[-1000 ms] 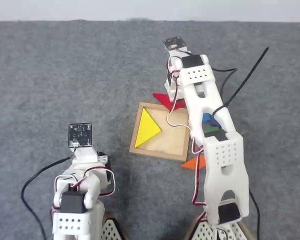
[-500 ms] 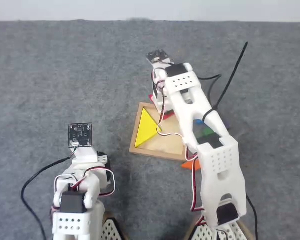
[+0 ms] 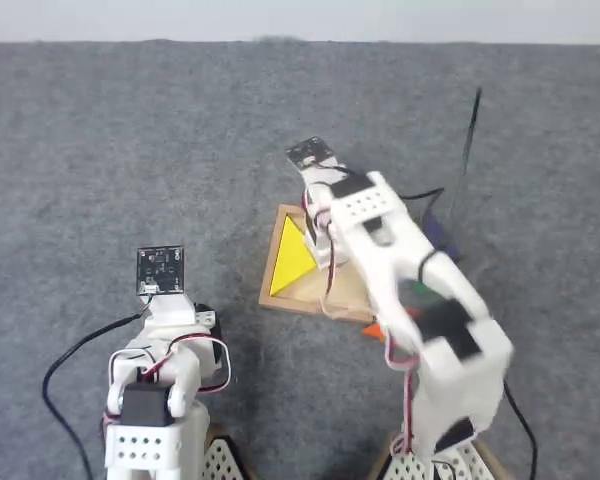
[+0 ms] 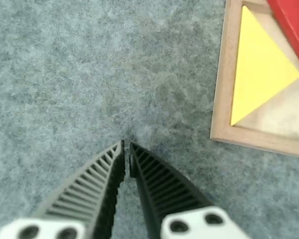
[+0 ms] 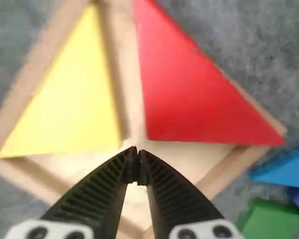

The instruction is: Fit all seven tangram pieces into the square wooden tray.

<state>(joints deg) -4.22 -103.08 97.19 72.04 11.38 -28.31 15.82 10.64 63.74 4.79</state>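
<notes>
Soft, even light from above keeps the grey mat (image 3: 100, 130) bright, and shadows are faint. In the high view the right arm (image 3: 420, 300) is smeared with blur. In its wrist view the red triangle (image 5: 184, 94) and wooden tray (image 5: 241, 162) look soft.

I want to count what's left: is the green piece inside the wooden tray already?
No, the green piece lies on the grey mat outside the tray, near the blue piece.
</notes>
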